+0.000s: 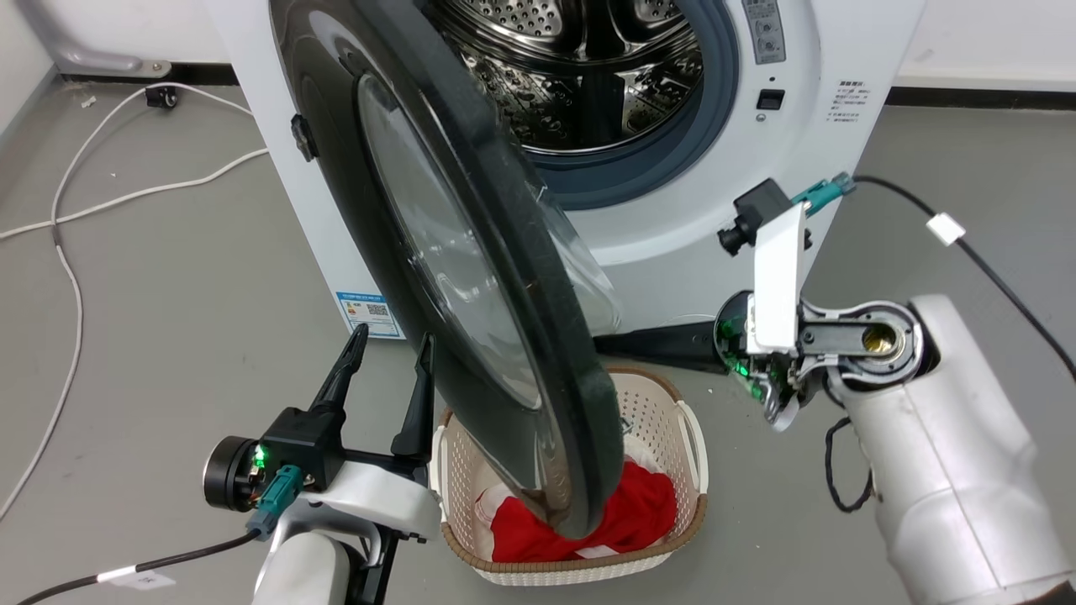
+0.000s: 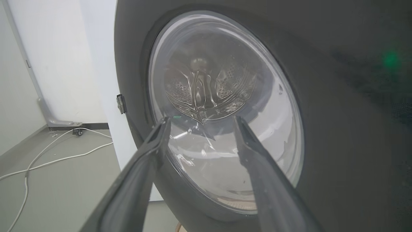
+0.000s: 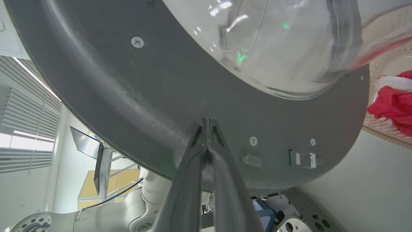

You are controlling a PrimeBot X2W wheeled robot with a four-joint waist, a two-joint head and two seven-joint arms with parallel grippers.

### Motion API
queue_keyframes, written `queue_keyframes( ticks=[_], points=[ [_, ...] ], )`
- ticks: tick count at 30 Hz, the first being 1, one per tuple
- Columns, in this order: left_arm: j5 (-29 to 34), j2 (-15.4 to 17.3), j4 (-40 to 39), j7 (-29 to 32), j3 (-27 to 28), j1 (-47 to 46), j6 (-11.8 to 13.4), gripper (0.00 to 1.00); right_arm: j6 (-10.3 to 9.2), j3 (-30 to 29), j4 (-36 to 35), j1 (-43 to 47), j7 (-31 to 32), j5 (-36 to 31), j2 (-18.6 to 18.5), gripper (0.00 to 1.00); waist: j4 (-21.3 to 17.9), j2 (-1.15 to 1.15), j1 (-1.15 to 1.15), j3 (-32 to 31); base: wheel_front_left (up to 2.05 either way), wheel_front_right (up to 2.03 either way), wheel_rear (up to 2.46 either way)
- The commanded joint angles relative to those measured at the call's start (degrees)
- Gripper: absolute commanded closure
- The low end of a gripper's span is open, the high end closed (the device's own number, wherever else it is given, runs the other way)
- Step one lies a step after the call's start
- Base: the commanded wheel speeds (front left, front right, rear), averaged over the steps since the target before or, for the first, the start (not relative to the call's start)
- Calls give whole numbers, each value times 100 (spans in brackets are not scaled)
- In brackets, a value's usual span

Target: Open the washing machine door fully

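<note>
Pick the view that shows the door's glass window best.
Left wrist view: the glass window is nearly whole, seen from outside, past the open left hand. Head view shows it obliquely, foreshortened. Right wrist view shows its bulging inner bowl, cropped at the top.

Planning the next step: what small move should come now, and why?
Probably the right gripper opening and backing away from the washing machine door: its shut fingertips sit at the door's inner face, and the door already stands open.
</note>
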Motion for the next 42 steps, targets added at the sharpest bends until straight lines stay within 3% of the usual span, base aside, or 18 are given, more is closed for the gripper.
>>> queue_keyframes(
  ticks=[1, 6, 14, 21, 22, 23, 24, 28, 32, 36, 42],
  points=[
    [-10, 2, -8, -15, 5, 60, 8, 0, 0, 54, -57, 132, -30, 69, 46, 100, 0, 0, 1, -13, 0, 0, 0],
    [-35, 2, -26, -15, 41, 124, 46, 0, 0, 40, -307, 409, -754, 211, 36, 100, -31, 0, 1, -55, 0, 0, 0],
    [-24, 2, -44, -15, 169, 280, 79, 0, 0, -764, -665, 1112, -2795, 125, 32, 100, -161, 0, 1, -180, 0, 0, 0],
    [7, 1, -34, -15, 329, 437, 79, 0, 0, -1569, -1061, 2018, -3957, 118, 32, 100, -308, 0, 1, -306, 0, 0, 0],
    [8, 2, -27, -15, 343, 451, 82, 0, 0, -1679, -1135, 2177, -4119, 132, 32, 83, -320, 0, 1, -320, 0, 0, 0],
    [11, 3, -23, -15, 362, 461, 84, 0, 0, -1750, -1224, 2326, -4266, 182, 32, 53, -336, 0, 1, -328, 0, 0, 0],
    [13, 3, -21, -15, 375, 463, 88, 0, 0, -1772, -1312, 2459, -4420, 155, 33, 0, -353, 0, 1, -334, 0, 0, 0],
    [6, 4, -8, -15, 387, 455, 91, 0, 0, -1845, -1651, 3008, -5153, 182, 33, 0, -390, 0, 1, -361, 0, 0, 0],
    [-15, 3, -9, -15, 405, 456, 99, 0, 0, -1763, -1938, 3407, -5964, -494, 32, 0, -431, 0, 1, -374, 0, 0, 0],
    [3, 3, -7, -15, 417, 443, 102, 0, 0, -1706, -2255, 3588, -6812, -1766, -14, 0, -460, 0, 1, -377, 0, 0, 0],
    [-1, 4, -4, -15, 424, 418, 91, 0, 0, -1587, -2743, 3667, -7744, -4508, -168, 0, -469, 0, 1, -376, 0, 0, 0]
  ],
)
